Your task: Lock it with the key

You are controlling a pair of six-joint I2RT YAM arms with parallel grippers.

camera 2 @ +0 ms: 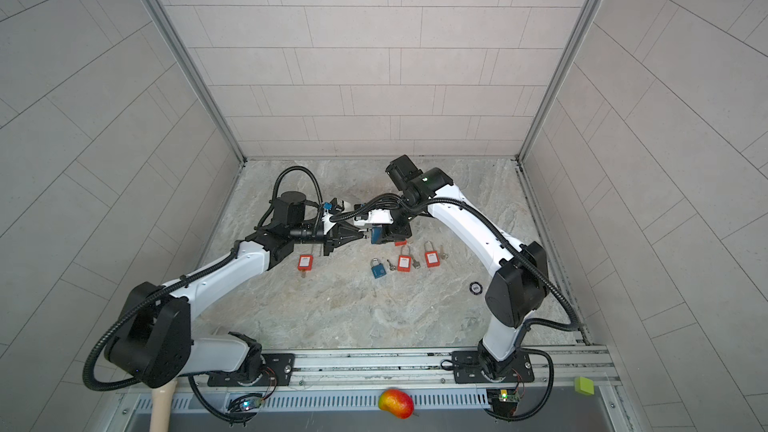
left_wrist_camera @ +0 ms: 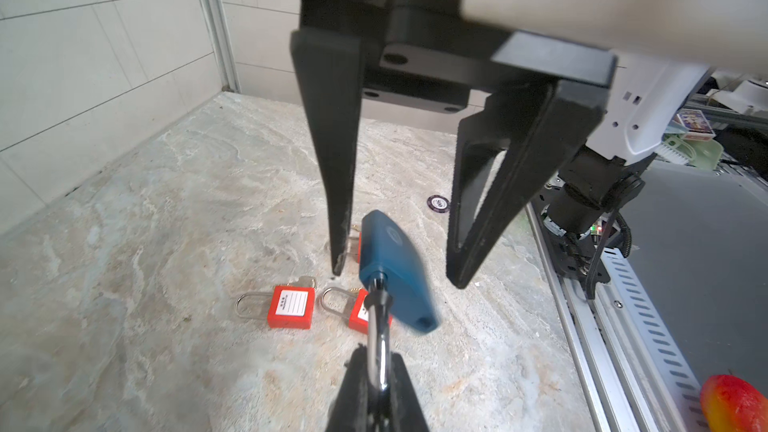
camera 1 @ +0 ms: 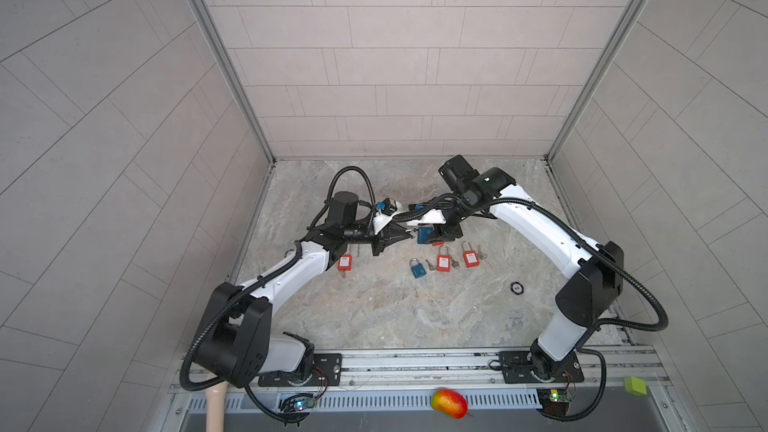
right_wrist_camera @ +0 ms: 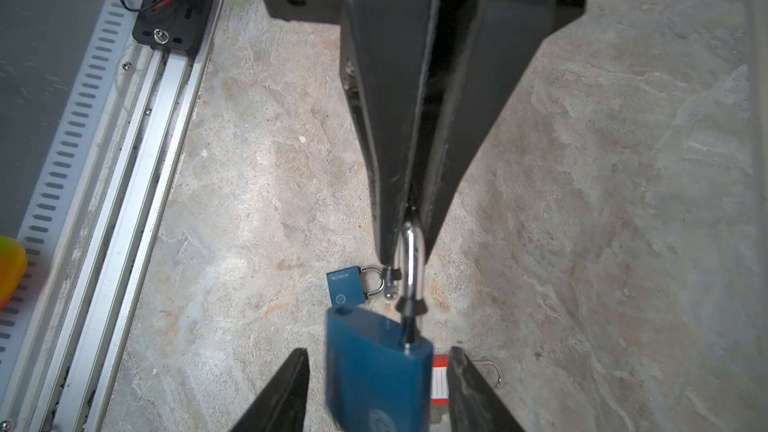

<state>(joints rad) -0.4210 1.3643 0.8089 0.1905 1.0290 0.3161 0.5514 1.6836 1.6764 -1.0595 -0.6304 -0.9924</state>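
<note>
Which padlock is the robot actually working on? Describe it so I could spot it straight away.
Look above the middle of the stone table, where the robot's two claws meet. There a blue padlock is held in the air, its steel shackle pinched in the left claw, the right claw open around its body. The other blue padlock and the four red padlocks lie flat on the table.

Blue padlock (left_wrist_camera: 395,272) in mid-air, body tilted, silver shackle (left_wrist_camera: 380,342) open with one leg free of its hole
</note>
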